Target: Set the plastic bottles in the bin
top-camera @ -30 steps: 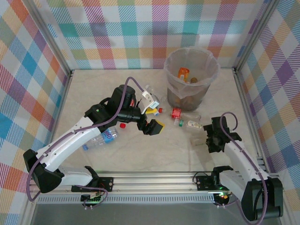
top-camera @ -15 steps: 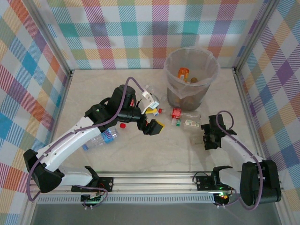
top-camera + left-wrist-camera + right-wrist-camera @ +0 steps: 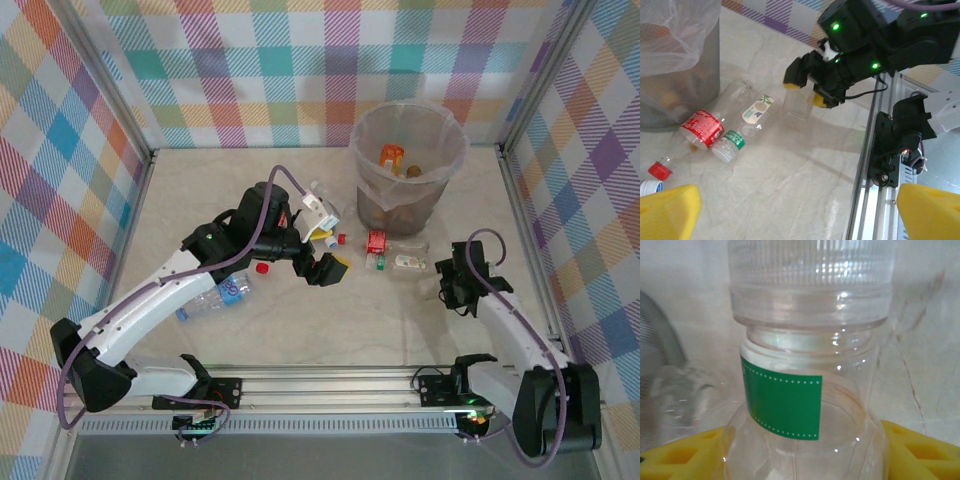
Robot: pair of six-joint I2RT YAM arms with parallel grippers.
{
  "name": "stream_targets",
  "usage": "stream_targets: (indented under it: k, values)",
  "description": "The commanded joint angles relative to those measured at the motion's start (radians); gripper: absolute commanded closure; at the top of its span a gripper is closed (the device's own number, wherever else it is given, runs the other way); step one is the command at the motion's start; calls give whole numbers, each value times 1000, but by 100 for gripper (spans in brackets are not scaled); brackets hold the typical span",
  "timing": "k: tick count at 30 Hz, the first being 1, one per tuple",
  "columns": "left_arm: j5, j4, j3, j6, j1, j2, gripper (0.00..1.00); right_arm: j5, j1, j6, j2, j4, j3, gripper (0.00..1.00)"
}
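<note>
**Bin and contents.** The bin (image 3: 362, 150) is round, grey and translucent, lined with a clear bag. It stands upright at the far side of the table (image 3: 200, 180), close to the back wall (image 3: 300, 60). Inside it lies an orange bottle (image 3: 390, 155). The brownish items lower down are too dim to name.

**Edges and open room.** Left of the bin, bare tabletop runs to the left wall and toward the near rail (image 3: 330, 378). Right of the bin only a narrow strip is left before the right wall.

**Bottles before the bin.** Two bottles lie on their sides just in front of the bin. A red-labelled bottle (image 3: 702, 127) is near the bin's foot, and a white-labelled bottle (image 3: 747, 122) lies close beside it. Both lie between the bin and the right gripper (image 3: 805, 94).

**Right gripper.** Front-right of the bin, its yellow pads (image 3: 680, 455) closely flank a lying bottle (image 3: 805, 365) that is clear with a green label. They press on it.

**Left gripper.** The left gripper (image 3: 331, 252) hangs front-left of the bin with its fingers spread wide and nothing between them. A blue cap (image 3: 330, 240) shows beneath it. Farther front-left of the bin, under the left arm, lie a blue-labelled bottle (image 3: 228, 290) and a red cap (image 3: 262, 268).
</note>
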Motion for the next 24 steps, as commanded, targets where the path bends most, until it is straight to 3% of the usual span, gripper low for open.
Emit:
stream_targets:
  k: [1,9,17,24]
  values:
    - [-51,73,-32,-8,-10,-42,0,125,-8,-172,-76,-79,87,42]
    - [-139,246,-150,-58,-10,-138,0,166,-8,-537,-169,-44,244,44]
    - [-239,379,-236,-105,-10,-210,0,131,-6,-808,-89,-11,494,45]
    - [-274,430,-269,-132,-11,-222,0,11,19,-994,29,37,712,43]
